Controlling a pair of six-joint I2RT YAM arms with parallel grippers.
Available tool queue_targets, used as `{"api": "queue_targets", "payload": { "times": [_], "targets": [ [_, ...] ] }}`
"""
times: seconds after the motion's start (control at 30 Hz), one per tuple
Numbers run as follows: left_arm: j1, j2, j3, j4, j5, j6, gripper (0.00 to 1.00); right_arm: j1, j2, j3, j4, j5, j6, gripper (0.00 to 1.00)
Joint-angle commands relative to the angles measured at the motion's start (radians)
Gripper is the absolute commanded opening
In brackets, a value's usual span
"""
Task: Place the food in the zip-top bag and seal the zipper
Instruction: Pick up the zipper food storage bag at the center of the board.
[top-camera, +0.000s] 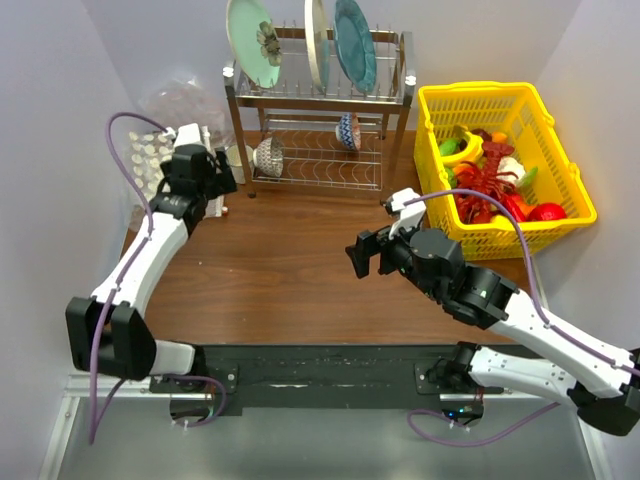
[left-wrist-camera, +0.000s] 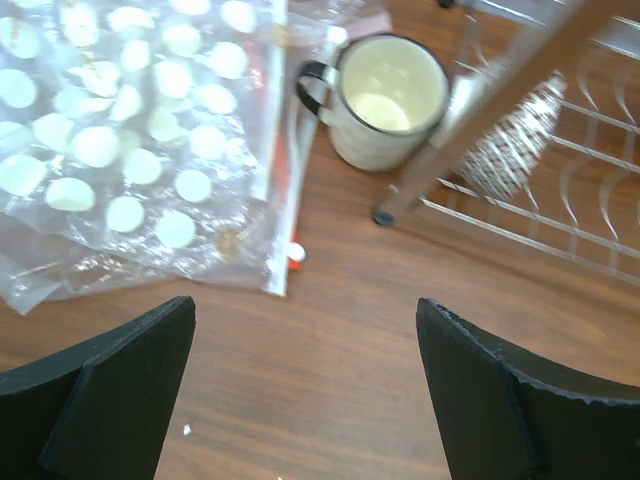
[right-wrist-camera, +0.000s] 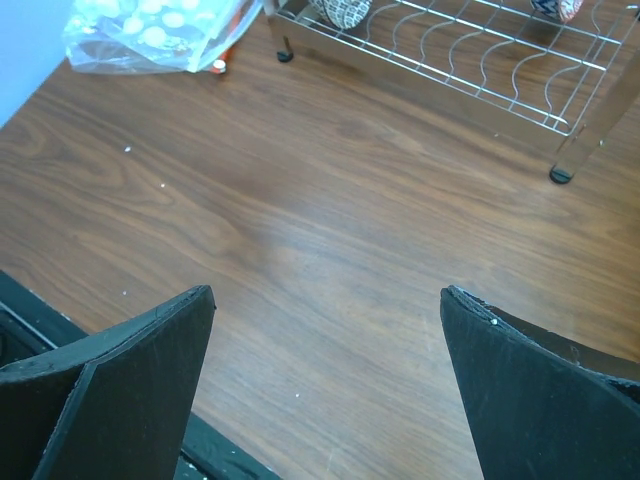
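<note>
The toy food (top-camera: 490, 175), red, orange, yellow, green and white pieces, lies heaped in a yellow basket (top-camera: 560, 150) at the back right. My left gripper (top-camera: 218, 183) is open and empty at the far left, hovering over bare wood (left-wrist-camera: 305, 302) just short of a flat clear pack with white dots (left-wrist-camera: 130, 130). A clear plastic edge with a red line and an orange tab (left-wrist-camera: 296, 256) runs along that pack's right side; I cannot tell whether it is the zip-top bag or its zipper. My right gripper (top-camera: 368, 257) is open and empty over the table's middle (right-wrist-camera: 327, 290).
A metal dish rack (top-camera: 320, 100) with plates and bowls stands at the back centre, one of its legs (left-wrist-camera: 384, 215) close to my left gripper. A white mug (left-wrist-camera: 385, 100) stands beside that leg. A wrinkly clear sack (top-camera: 180, 100) lies behind the dotted pack.
</note>
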Motion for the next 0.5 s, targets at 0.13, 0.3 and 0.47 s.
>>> {"api": "queue_targets", "payload": {
  "times": [0.13,0.3,0.47],
  "targets": [
    [0.121,0.212,0.176,-0.032,-0.044,0.007,0.83,0.002,-0.058,-0.001,0.03,-0.037,0.016,0.99],
    [0.222,0.319,0.271,-0.073,-0.062,0.001,0.83,0.002,-0.078,-0.01,0.023,-0.026,0.016,0.99],
    [0.273,0.447,0.364,-0.076,-0.13,0.01,0.83,0.002,-0.083,-0.01,0.021,-0.023,0.017,0.99]
  ]
}}
